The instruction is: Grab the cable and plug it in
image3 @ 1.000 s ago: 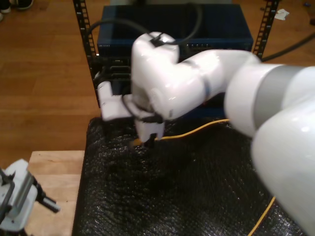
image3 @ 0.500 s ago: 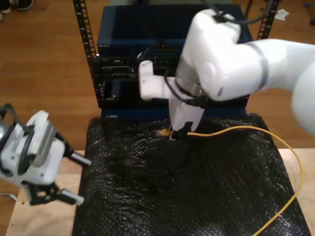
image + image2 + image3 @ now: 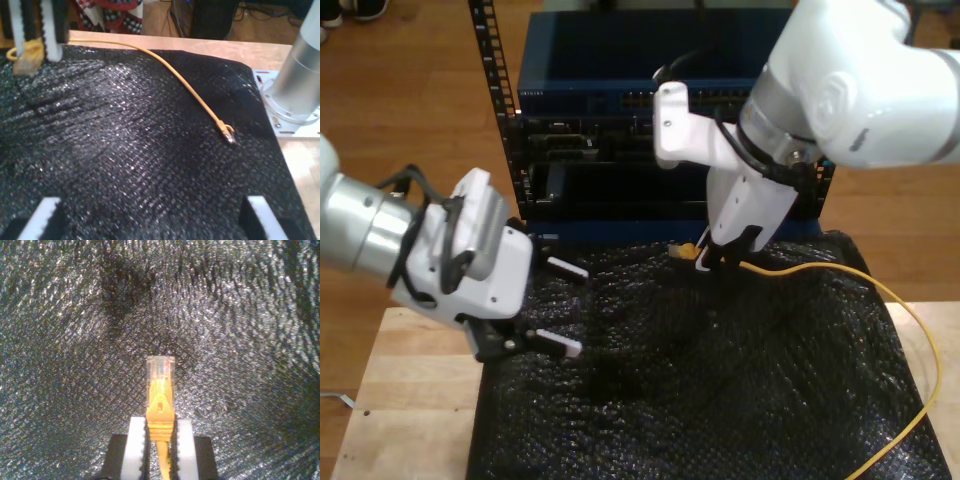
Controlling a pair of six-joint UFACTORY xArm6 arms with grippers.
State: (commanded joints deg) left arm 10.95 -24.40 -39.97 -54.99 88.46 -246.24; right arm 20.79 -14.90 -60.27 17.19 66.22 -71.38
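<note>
My second gripper pinches the long thin yellow-orange cable just behind its clear plug. My first gripper hangs wide open, well apart.

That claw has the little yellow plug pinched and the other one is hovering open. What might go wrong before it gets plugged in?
My second claw grips the cable just behind its clear plug, so the tip could tilt or slip as it meets a socket in the rack.

The cable trails in a long loop across the black mat; it could drag or snag and tug the plug sideways.

My first claw hangs open close by, so the two arms might bump.
</note>
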